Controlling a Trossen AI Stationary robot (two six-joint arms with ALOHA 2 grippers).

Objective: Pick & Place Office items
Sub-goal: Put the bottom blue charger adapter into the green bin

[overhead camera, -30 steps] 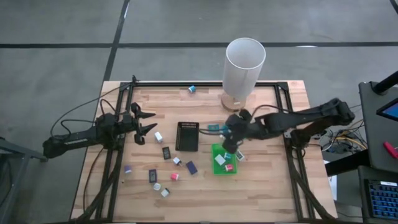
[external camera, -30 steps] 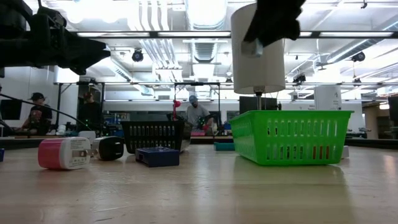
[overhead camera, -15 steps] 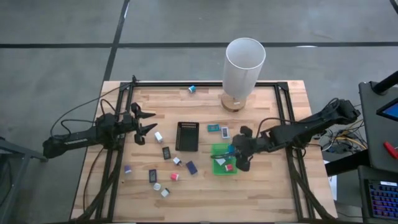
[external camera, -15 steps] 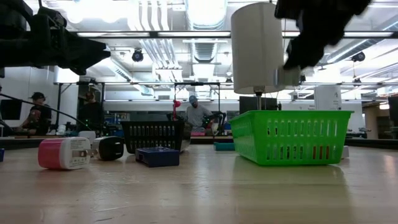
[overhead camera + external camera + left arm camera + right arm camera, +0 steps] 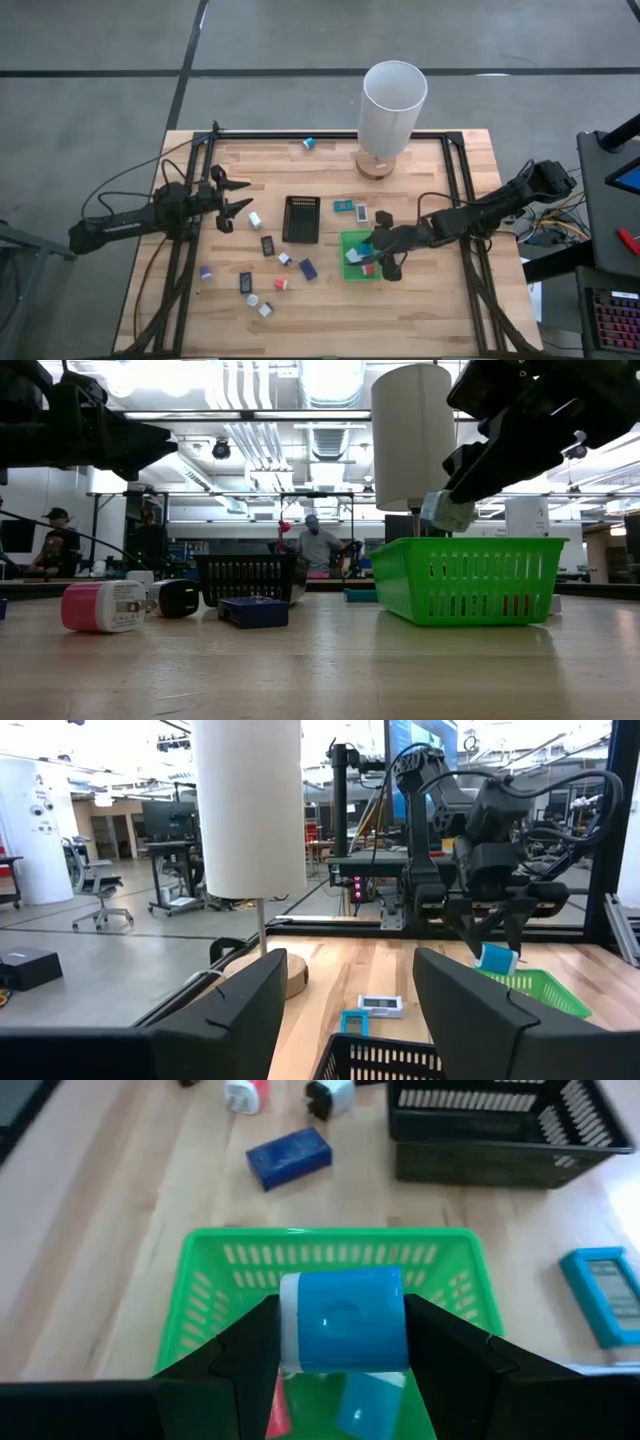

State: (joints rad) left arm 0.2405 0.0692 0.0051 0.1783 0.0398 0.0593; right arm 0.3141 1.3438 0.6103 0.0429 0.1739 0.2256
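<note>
Two trays — one green [image 5: 352,272], one black [image 5: 301,219] — and one white lamp [image 5: 391,110].

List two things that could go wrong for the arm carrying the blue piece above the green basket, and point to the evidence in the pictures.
1. The right end effector holds the blue and white block just above the green basket; lowering further, its fingers could strike the rim.
2. A red piece and a blue piece already lie inside, so the released block might land on them and bounce out.
</note>
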